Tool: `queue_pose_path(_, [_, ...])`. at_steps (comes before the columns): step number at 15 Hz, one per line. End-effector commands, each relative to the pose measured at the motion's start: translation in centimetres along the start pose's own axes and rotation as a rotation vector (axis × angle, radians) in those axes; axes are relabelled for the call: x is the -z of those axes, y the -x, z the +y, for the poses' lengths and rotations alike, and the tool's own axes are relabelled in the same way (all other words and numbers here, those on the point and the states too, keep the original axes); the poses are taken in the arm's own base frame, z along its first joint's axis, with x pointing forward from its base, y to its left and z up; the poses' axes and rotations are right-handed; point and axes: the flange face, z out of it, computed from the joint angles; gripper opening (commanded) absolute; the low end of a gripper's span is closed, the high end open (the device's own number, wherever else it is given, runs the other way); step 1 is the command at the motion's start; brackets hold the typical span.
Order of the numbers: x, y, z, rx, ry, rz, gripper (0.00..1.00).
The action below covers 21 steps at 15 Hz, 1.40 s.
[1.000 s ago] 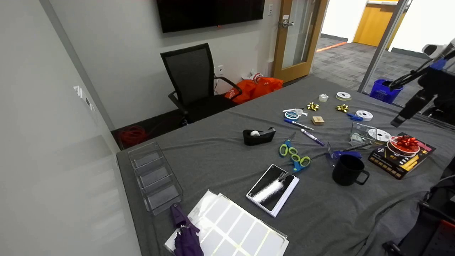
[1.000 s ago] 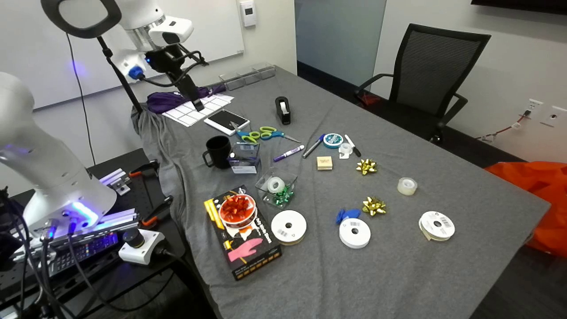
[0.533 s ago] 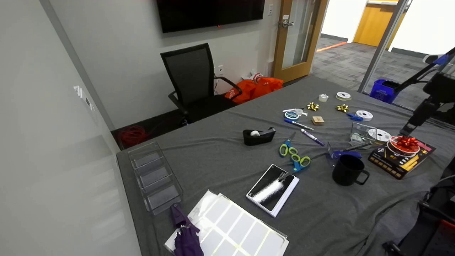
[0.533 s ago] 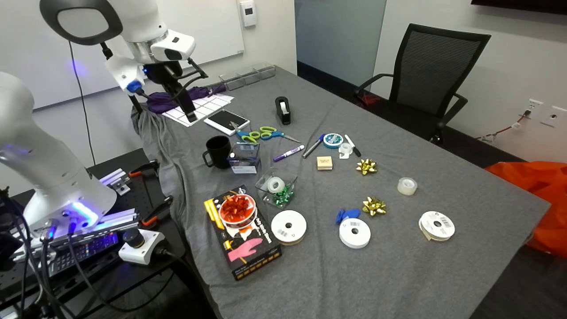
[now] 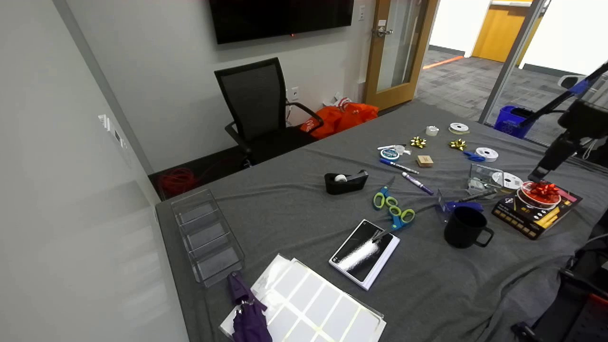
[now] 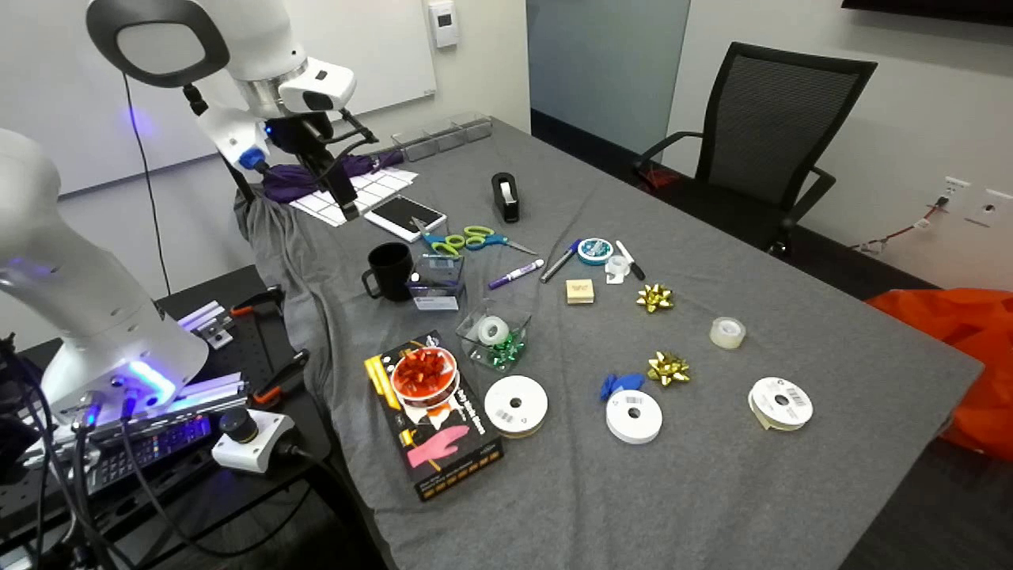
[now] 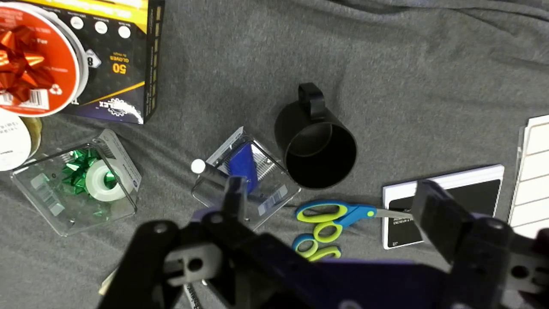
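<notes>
Gripper (image 7: 333, 189): fingers spread wide above the cloth (image 7: 429, 64), height hard to judge.
Scissors (image 7: 354, 213): two pairs, seen between the fingers in the wrist view.
Black mug (image 7: 315, 139): upright, 11 o'clock from the gripper, handle toward 12.
Clear box (image 7: 273, 199): just beside the mug at 8 o'clock, blue item (image 7: 245, 161) inside.
Black-topped pad (image 7: 472, 204): mug's 4 o'clock, a scissor blade over it.
Label sheets (image 7: 532, 180): mug's 3 o'clock.
Glove box (image 7: 122, 81): 10 o'clock, red bow (image 7: 21, 64) and ribbon spool (image 7: 60, 51) on top.

There's a mug (image 7: 315, 143) — plain black, single handle (image 7: 312, 99) — standing upright on the grey cloth (image 7: 429, 86), just beside a clear bin (image 6: 437, 285).
</notes>
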Motion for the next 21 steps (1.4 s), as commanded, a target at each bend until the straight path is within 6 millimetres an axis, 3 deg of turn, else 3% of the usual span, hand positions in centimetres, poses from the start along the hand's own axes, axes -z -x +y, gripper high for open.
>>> queue_pose_path(1, [-4.3,-1.1,0.6,0.069,-0.005,-0.027,1.0])
queue_pose_path(8, [-10.9,-0.8,0.4,0.128,-0.096,-0.092,1.0])
queue_pose_path(21, [-19.9,0.5,-0.1,0.175,-0.055,-0.083,1.0])
